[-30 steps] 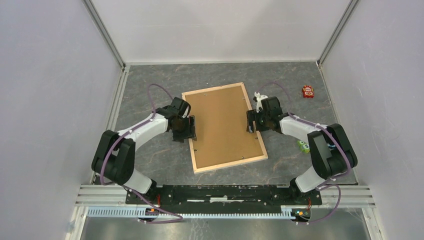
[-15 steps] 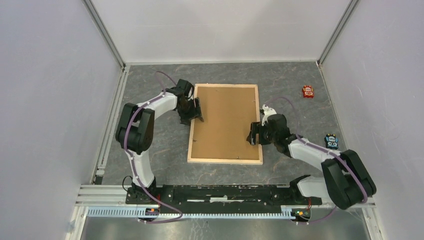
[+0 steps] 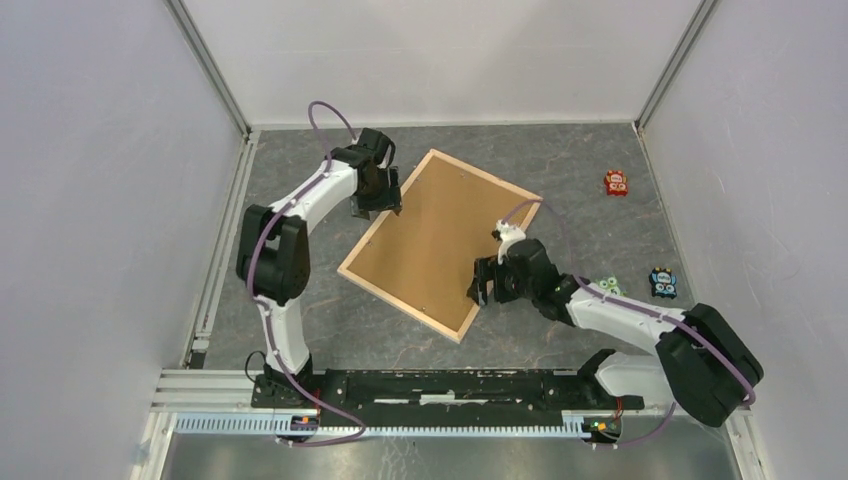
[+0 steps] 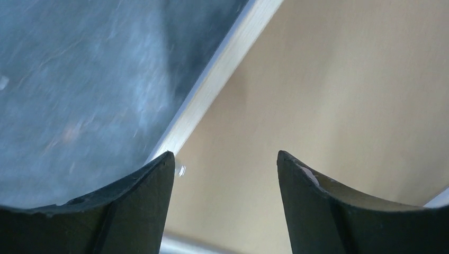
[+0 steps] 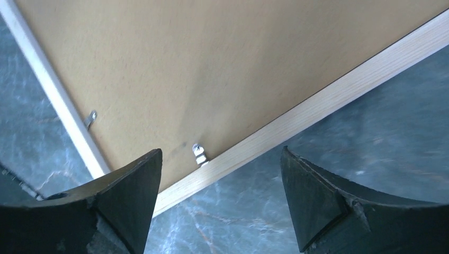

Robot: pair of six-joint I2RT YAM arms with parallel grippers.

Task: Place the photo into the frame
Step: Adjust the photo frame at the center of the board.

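Found the frame (image 3: 401, 304) lying flat on the desk (image 3: 340, 340), back up and turned askew, with the brown backing board (image 3: 435, 240) seated inside its pale rails. Found the left tool (image 3: 380, 200) at the far left rail about midway along it, fingers spread wide over rail and board, gripping nothing. Found the right tool (image 3: 482, 287) at the near right rail, fingers likewise wide, straddling the rail beside a small metal clip (image 5: 197, 152). Noted a second clip (image 5: 91, 117) on the adjoining rail. Could not locate the photo in any view.

Judged the risks as follows:
- Sliding or spinning of the frame under any one-sided push, given a smooth desk and no hold from either tool.
- Scraping or bending of a clip by a blunt finger, leaving the board jammed in place.
- Levering at one rail alone, tipping the frame up and dropping it, or straining a corner joint.
- Shoving the frame toward the small green toy (image 3: 606, 288) beside the right arm and snagging an edge.
- Proceeding with the photo unsighted: cannot confirm whether already under the board or absent.
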